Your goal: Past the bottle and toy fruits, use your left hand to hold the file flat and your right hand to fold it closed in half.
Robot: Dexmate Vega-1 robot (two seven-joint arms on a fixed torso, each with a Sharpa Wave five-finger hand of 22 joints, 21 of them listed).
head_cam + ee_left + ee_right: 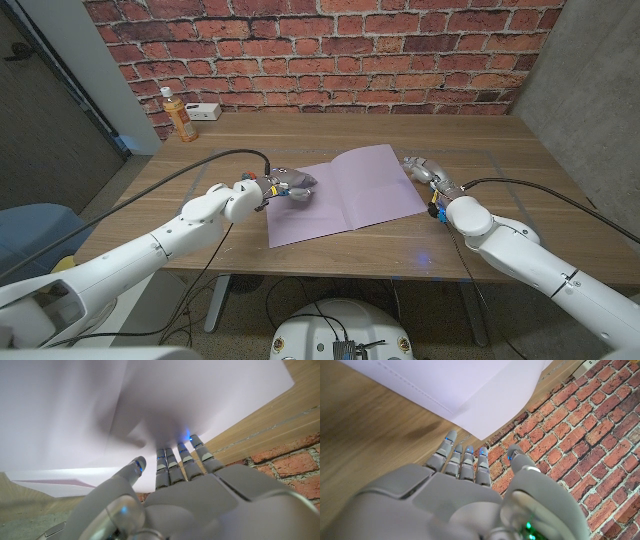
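Head view: bottle (179, 114) beyond file (343, 194).

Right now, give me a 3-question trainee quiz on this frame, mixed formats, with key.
1. True or false: the lilac file lies folded shut on the wooden table.
2. Multiple choice: where is the left hand? A) on the file's left edge B) holding the orange bottle C) off the table.
3. Fill in: the right hand is near the file's ____ edge, holding nothing.

Key: 1 false, it lies open with a centre crease. 2 A. 3 right; in the right wrist view its fingers are spread short of the file's corner.
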